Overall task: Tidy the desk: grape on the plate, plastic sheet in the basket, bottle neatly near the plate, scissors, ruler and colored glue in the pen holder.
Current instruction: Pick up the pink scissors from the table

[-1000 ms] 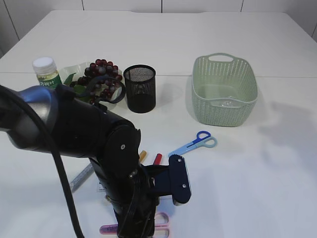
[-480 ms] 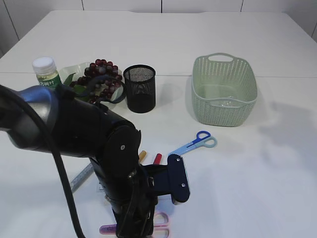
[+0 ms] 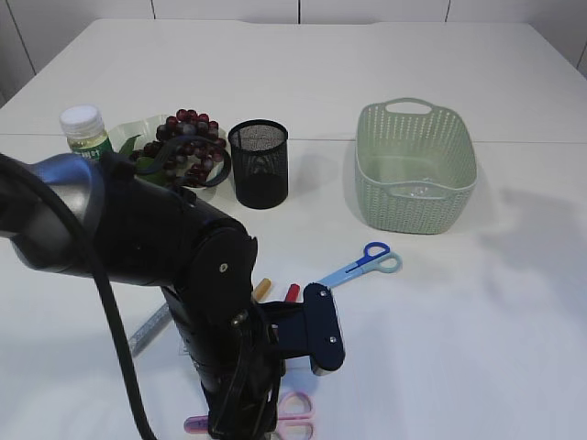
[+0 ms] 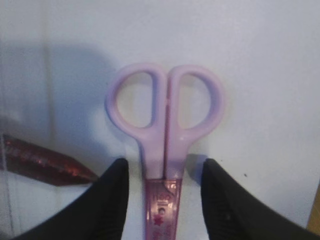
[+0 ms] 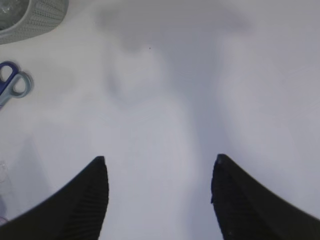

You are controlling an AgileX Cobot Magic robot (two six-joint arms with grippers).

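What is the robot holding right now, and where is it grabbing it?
Nothing yet. The left gripper is open around the pink scissors, one finger on each side just below the handles. The right gripper is open over bare table.

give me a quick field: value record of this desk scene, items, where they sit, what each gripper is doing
plate: back left, grapes on it
bottle: upright, beside the plate's left
pen holder: right of the plate; contents cannot be told
basket: back right
blue scissors: flat on the table, in front of the basket
pink scissors: flat on the table, near edge
left gripper: open, fingers either side of the pink scissors' blades, not closed on them
right gripper: open over bare table, holding nothing
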